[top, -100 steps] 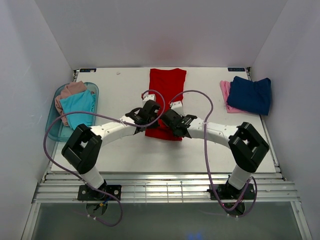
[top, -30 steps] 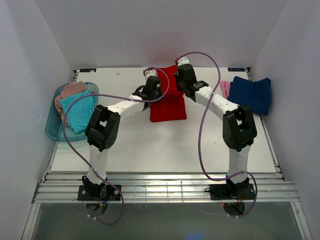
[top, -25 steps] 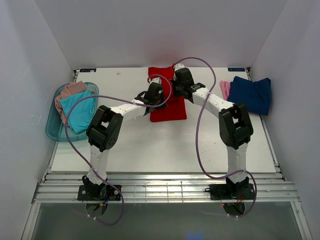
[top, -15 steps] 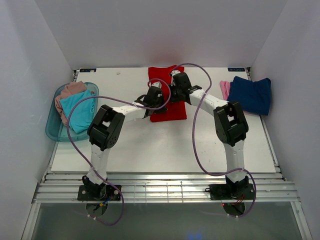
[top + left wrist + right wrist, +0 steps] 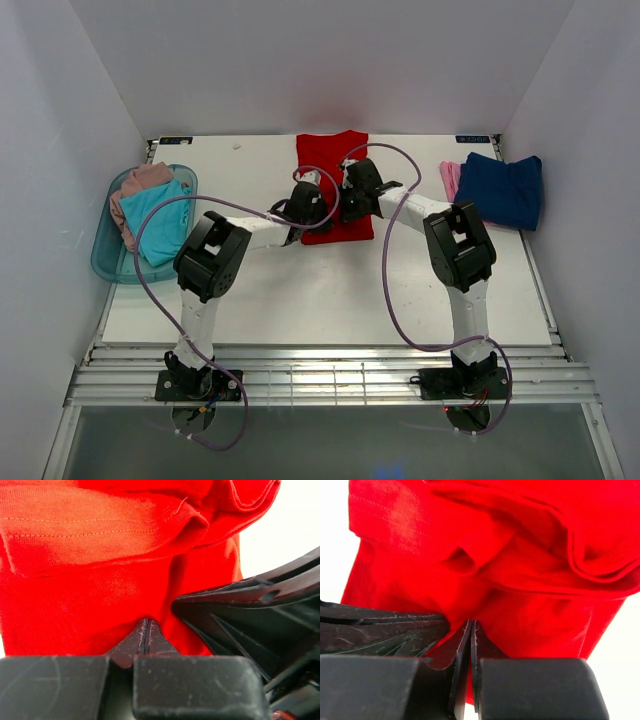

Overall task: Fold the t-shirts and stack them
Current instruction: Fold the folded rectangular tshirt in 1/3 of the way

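Red t-shirt (image 5: 333, 160) pinched by tightly closed left gripper (image 5: 145, 622) and right gripper (image 5: 471, 625), navy t-shirt (image 5: 500, 190) laid over light pink t-shirt (image 5: 449, 180), 2 t-shirts (image 5: 160, 225) heaped in teal tub (image 5: 103, 255)

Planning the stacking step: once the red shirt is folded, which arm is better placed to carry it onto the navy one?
Right, probably. Both left fingers and right fingers pinch the red t-shirt, but the navy t-shirt lies on the right arm's side; the left would reach across.
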Robot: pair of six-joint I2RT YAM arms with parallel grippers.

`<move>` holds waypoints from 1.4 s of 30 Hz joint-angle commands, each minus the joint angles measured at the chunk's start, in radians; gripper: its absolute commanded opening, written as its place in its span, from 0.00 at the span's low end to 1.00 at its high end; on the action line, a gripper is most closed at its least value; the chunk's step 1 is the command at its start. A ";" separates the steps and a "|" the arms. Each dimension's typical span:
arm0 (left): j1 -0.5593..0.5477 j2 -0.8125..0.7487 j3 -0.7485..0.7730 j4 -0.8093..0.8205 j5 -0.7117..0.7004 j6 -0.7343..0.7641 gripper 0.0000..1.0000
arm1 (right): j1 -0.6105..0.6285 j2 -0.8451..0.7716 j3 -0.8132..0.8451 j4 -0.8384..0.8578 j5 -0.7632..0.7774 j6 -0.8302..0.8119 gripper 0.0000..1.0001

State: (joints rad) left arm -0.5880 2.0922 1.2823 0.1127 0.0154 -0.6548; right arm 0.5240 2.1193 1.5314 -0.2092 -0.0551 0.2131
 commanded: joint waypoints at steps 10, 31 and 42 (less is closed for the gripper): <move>-0.047 -0.067 -0.139 -0.071 0.021 0.038 0.00 | -0.002 0.033 0.064 0.036 -0.003 0.017 0.08; -0.102 -0.198 -0.411 -0.146 0.009 0.058 0.00 | -0.010 0.191 0.303 0.050 0.051 0.055 0.08; -0.116 -0.218 -0.406 -0.188 -0.069 0.070 0.00 | -0.022 0.196 0.391 0.083 0.155 0.023 0.08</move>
State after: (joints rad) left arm -0.6838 1.8526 0.9337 0.1833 -0.0231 -0.6174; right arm 0.5175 2.3371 1.8687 -0.1848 0.0414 0.2546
